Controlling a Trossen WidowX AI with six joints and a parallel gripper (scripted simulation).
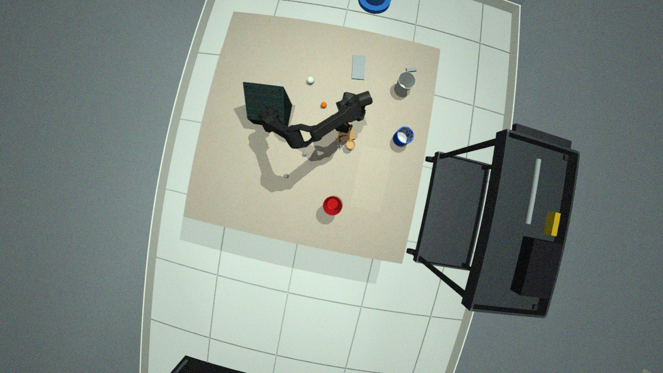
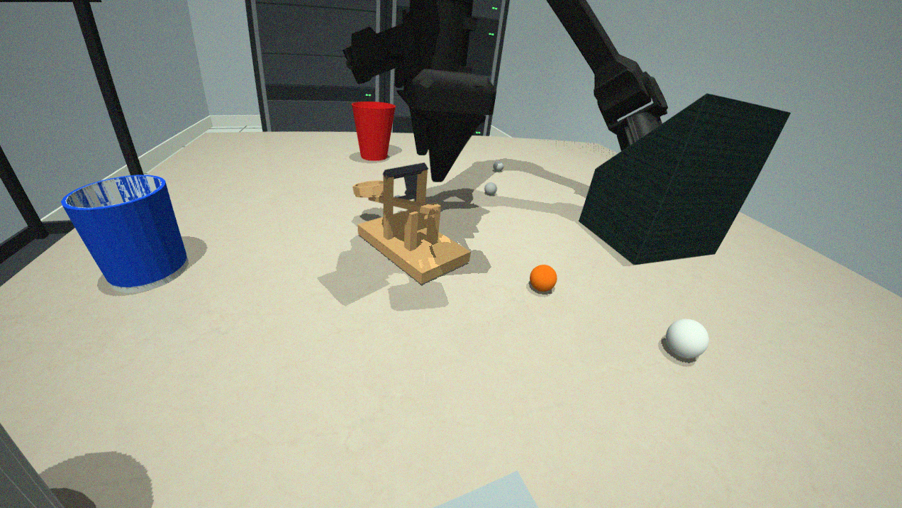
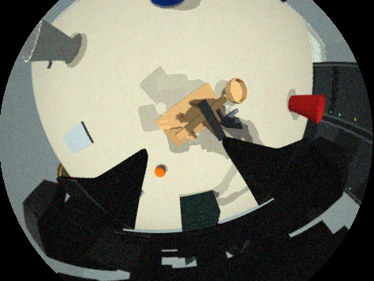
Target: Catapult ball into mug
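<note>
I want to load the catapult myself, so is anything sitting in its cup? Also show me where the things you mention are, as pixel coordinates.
The wrist view looks into the catapult's [image 1: 345, 137] [image 2: 413, 258] [image 3: 185, 107] cup [image 1: 350, 145] [image 2: 367, 189] [image 3: 236, 91]: no ball shows there. Nothing covers the opening.

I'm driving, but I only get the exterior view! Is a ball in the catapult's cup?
Observer: No. The wrist view looks into the cup, and no ball is in it.

Operator: Okay! From my side the claw's fingers nearly overlap. Is the claw closed?

Observer: No, the wrist view shows the gripper wide open, a broad gap between its fingertips and nothing held.
</note>
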